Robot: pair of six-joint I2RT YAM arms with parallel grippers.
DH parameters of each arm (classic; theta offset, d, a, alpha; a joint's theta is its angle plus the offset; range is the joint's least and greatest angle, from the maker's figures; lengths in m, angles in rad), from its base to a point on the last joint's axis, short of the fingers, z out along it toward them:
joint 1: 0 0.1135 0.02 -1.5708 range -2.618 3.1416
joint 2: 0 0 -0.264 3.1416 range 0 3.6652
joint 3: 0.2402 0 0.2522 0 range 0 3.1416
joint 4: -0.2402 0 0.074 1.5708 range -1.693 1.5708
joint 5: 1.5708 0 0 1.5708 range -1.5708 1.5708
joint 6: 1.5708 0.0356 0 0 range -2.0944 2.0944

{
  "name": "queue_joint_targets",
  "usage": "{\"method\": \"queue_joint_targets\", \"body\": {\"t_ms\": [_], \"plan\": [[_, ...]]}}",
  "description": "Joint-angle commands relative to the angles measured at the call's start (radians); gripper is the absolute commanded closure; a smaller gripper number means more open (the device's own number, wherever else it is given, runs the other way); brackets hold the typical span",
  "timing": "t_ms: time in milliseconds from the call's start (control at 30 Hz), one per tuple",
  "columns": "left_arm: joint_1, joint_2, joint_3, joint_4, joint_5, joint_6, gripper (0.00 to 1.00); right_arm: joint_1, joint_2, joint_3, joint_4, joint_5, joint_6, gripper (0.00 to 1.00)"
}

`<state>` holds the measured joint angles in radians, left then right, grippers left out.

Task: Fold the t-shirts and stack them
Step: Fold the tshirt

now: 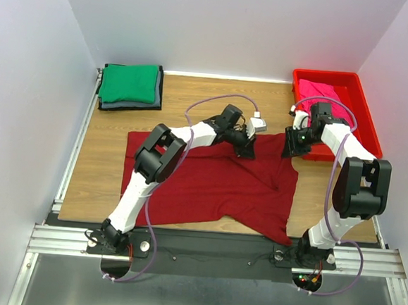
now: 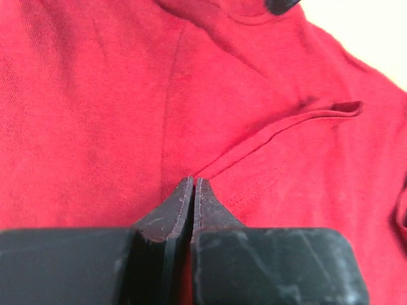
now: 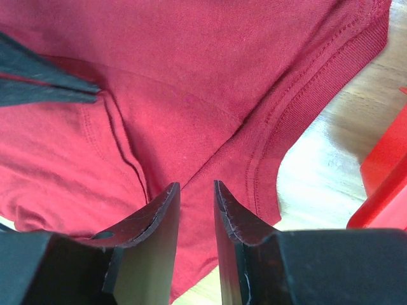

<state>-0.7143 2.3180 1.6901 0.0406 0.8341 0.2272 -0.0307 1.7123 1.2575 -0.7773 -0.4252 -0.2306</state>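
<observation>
The maroon t-shirt (image 1: 215, 185) lies spread on the wooden table, rumpled along its far edge. My left gripper (image 1: 246, 152) is down on that far edge, its jaws shut (image 2: 193, 180) with a thin pinch of maroon cloth (image 2: 114, 114) between them. My right gripper (image 1: 289, 148) is at the shirt's far right corner, its jaws open (image 3: 196, 185) over the cloth (image 3: 191, 76) beside a ribbed hem (image 3: 305, 101). A folded green t-shirt (image 1: 129, 83) lies on a dark grey t-shirt (image 1: 130, 105) at the far left. The pink t-shirt (image 1: 320, 89) lies in the tray.
The red plastic tray (image 1: 368, 119) stands at the far right, close to my right arm; its corner shows in the right wrist view (image 3: 388, 184). White walls enclose the table on three sides. Bare wood (image 1: 97, 165) shows left of the maroon shirt.
</observation>
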Motion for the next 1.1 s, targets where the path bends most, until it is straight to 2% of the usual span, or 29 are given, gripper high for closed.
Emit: {"method": "queue_joint_targets", "body": {"t_ms": [0, 33, 167, 333, 633, 833, 900, 1067], "plan": [[-0.01, -0.137, -0.023, 0.022, 0.022, 0.023, 0.88, 0.005, 0.001, 0.019, 0.026, -0.009, -0.003, 0.67], [-0.01, -0.152, -0.026, 0.025, 0.023, 0.023, 0.88, 0.005, 0.001, 0.019, 0.026, -0.01, -0.003, 0.67], [-0.013, -0.167, -0.038, 0.024, 0.033, 0.029, 1.0, 0.005, 0.003, 0.019, 0.026, -0.014, -0.001, 0.67], [-0.017, -0.192, -0.072, -0.004, 0.062, 0.057, 1.0, 0.005, -0.002, 0.022, 0.024, -0.007, -0.004, 0.67], [-0.031, -0.27, -0.21, -0.146, 0.088, 0.244, 1.0, 0.005, 0.01, 0.033, 0.024, -0.023, -0.006, 0.67], [-0.031, -0.324, -0.271, -0.208, 0.06, 0.343, 0.67, 0.005, 0.023, 0.04, 0.023, -0.038, -0.009, 0.67], [-0.031, -0.347, -0.286, -0.254, 0.068, 0.377, 0.64, 0.006, 0.027, 0.046, 0.023, -0.044, -0.006, 0.67], [-0.019, -0.465, -0.325, -0.398, 0.062, 0.504, 0.63, 0.029, 0.053, 0.071, 0.023, -0.057, 0.002, 0.67]]}}
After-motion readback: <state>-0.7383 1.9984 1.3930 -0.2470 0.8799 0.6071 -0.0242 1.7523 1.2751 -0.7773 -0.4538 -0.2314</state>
